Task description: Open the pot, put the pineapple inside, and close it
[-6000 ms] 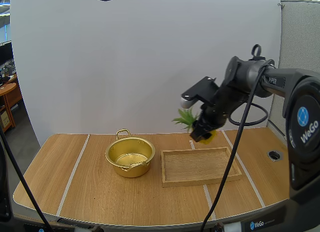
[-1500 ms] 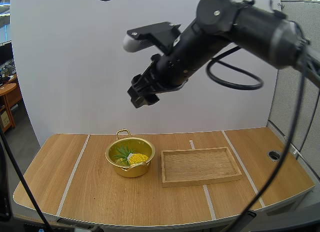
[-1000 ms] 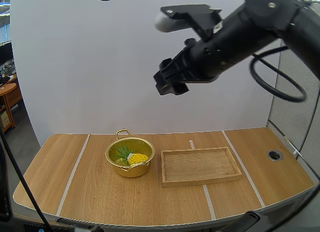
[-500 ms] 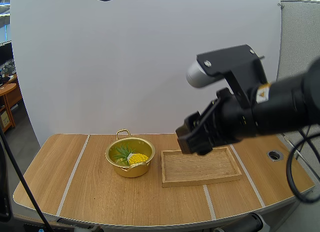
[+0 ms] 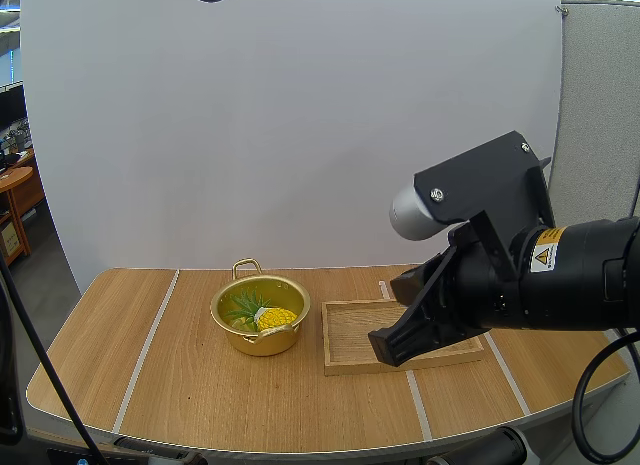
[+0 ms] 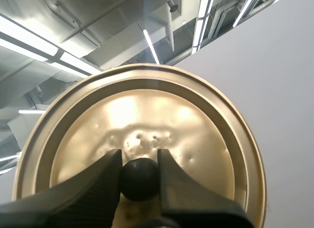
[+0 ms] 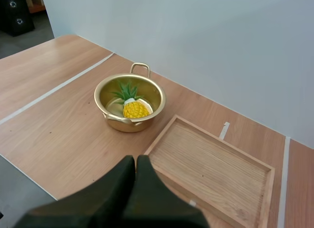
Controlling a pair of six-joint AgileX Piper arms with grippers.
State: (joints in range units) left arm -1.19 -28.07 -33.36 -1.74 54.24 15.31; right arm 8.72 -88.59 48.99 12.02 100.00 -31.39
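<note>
Saw pineapple (image 5: 265,314) lying in pot (image 5: 262,345), crown toward table's (image 5: 180,385) left edge; pinched lid (image 6: 147,120) in left gripper (image 6: 140,158); had right gripper (image 7: 136,160) clenched, empty.

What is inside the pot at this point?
A pineapple lies on its side in the open pot; the bottom beneath it is hidden. The left tool holds the lid.

The left tool (image 6: 139,164) pinches the black knob (image 6: 140,181) of the gold lid (image 6: 167,120) between its two fingers (image 6: 95,186). The lid's round, dimpled face is turned toward the camera, its raised rim partly visible.
</note>
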